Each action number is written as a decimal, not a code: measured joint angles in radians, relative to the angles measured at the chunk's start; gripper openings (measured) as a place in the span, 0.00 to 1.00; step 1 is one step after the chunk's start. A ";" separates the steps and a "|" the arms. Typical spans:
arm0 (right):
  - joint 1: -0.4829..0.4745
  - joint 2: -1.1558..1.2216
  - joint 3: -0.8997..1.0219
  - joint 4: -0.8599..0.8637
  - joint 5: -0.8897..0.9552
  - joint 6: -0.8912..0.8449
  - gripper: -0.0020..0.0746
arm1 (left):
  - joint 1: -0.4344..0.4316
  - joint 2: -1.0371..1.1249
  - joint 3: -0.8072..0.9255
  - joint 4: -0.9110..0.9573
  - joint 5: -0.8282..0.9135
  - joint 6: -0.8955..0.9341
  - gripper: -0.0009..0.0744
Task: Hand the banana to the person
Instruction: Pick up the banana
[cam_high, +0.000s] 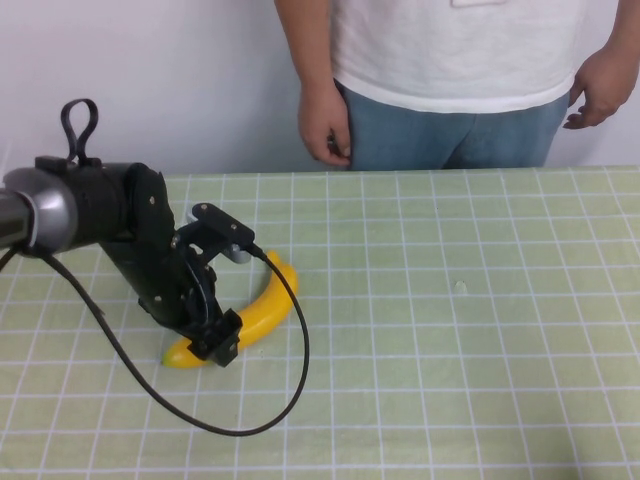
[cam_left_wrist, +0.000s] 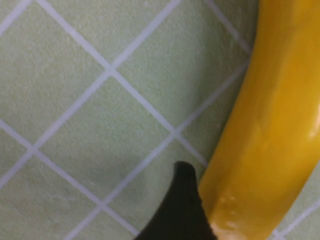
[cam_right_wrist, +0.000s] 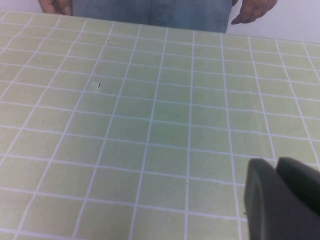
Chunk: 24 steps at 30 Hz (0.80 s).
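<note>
beside banana, left tool; over cloth, right tool

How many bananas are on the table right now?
1. The banana lies on the table's left part, with the left gripper down on it. The right gripper is off to the side; nothing else seems hidden.

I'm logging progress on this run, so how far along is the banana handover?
Done: the left gripper has reached the banana and is down over it. In hand: the grasp; the banana lies on the table, not lifted. Left: lifting and passing it to the person. The right gripper hangs apart over bare table.
</note>
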 joint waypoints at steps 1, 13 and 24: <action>0.000 0.000 0.000 0.000 0.000 0.000 0.02 | 0.000 0.000 0.000 0.000 -0.004 0.000 0.72; 0.000 0.000 0.000 0.000 0.000 0.000 0.02 | 0.000 0.004 0.000 0.002 -0.013 0.002 0.55; 0.000 0.000 0.000 0.000 0.000 0.000 0.02 | 0.000 0.032 -0.001 0.002 0.011 0.002 0.44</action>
